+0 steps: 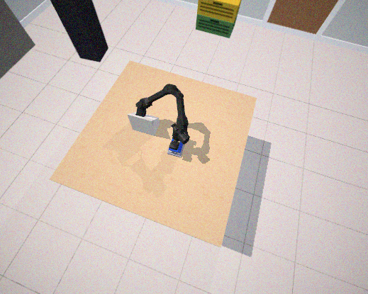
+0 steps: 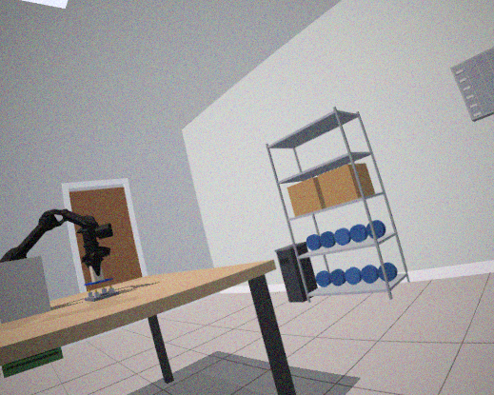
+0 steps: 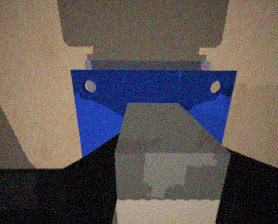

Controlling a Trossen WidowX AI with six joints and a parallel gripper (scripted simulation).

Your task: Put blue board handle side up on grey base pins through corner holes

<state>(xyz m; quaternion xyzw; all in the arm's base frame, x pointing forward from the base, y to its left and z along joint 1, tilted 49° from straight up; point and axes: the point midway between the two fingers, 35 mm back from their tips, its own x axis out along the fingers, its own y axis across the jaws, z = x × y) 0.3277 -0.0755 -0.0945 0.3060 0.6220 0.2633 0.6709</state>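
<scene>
The blue board (image 1: 181, 147) (image 2: 98, 282) (image 3: 155, 90) hangs roughly level, handle side up, a little above the grey base (image 1: 174, 154) (image 2: 108, 297) (image 3: 150, 65). The exterior view shows a gap between the board and the posts. My gripper (image 2: 96, 274) (image 3: 154, 138) is shut on the square handle (image 3: 167, 175). In the wrist view a strip of the base shows past the board's far edge, roughly centred on it. Two corner holes show pale, with no gold pin visible in them. The other two holes are hidden by the gripper, and most of the base is under the board.
The base stands on the wooden table (image 1: 200, 199) (image 2: 211, 282). The arm rises from a grey block (image 1: 143, 125) (image 2: 22, 288) at the other side of the board. Arm shadows fall across the table. A shelf rack (image 2: 342, 253) stands away from the table.
</scene>
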